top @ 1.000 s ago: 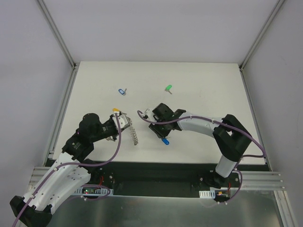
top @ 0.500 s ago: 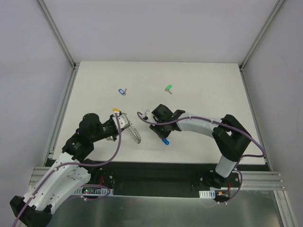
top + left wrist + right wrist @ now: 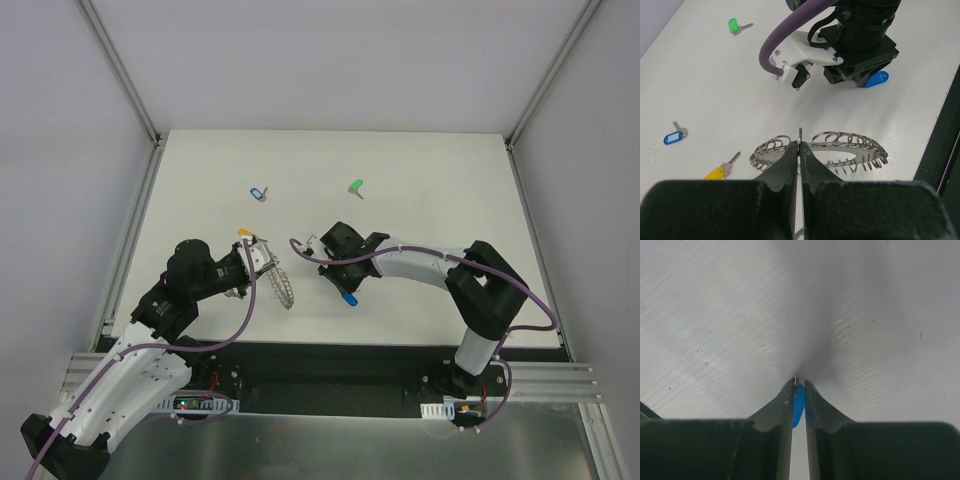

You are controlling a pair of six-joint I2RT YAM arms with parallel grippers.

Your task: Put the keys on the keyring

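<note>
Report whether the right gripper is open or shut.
Shut: the right gripper pinches the blue-headed silver key, its jaws nearly touching around it.

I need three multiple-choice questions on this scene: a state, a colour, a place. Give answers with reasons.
1. The left fingers are: A wide open; B shut on the keyring; C shut on a spoon.
2. The key head between the right fingers is: A blue; B green; C yellow.
3. The green key lies: A on the keyring; B between the right fingers; C on the table.
Answers: 1 B, ring's edge pinched; 2 A, the blue key shows there; 3 C, it lies alone.
</note>
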